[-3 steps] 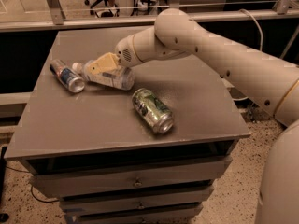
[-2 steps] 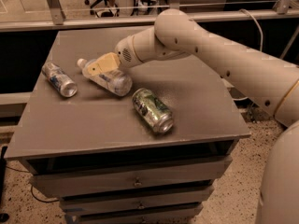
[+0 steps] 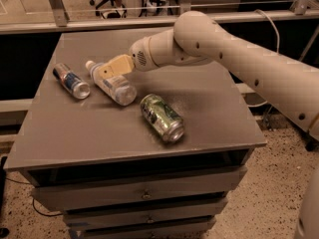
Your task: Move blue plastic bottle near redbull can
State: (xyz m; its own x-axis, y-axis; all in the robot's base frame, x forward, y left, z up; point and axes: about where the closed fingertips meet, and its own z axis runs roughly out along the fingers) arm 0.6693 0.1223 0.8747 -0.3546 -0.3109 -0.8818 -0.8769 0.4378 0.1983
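Note:
The blue plastic bottle (image 3: 112, 85) lies on its side on the grey table (image 3: 209, 108), white cap pointing to the far left. The redbull can (image 3: 71, 80) lies on its side just left of it, a small gap between them. My gripper (image 3: 113, 67), beige, is right over the bottle's upper half near the neck, at the end of the white arm (image 3: 209, 44) that reaches in from the right. It hides part of the bottle's shoulder.
A fatter green patterned can (image 3: 162, 118) lies on its side right of the bottle, nearer the front edge. The table has drawers (image 3: 144, 195) below. A glass partition and office chairs stand behind the far edge.
The bottle has turned slightly and now lies flat beside the redbull can, its cap showing. The gripper has drawn slightly up and right. The green can has not moved.

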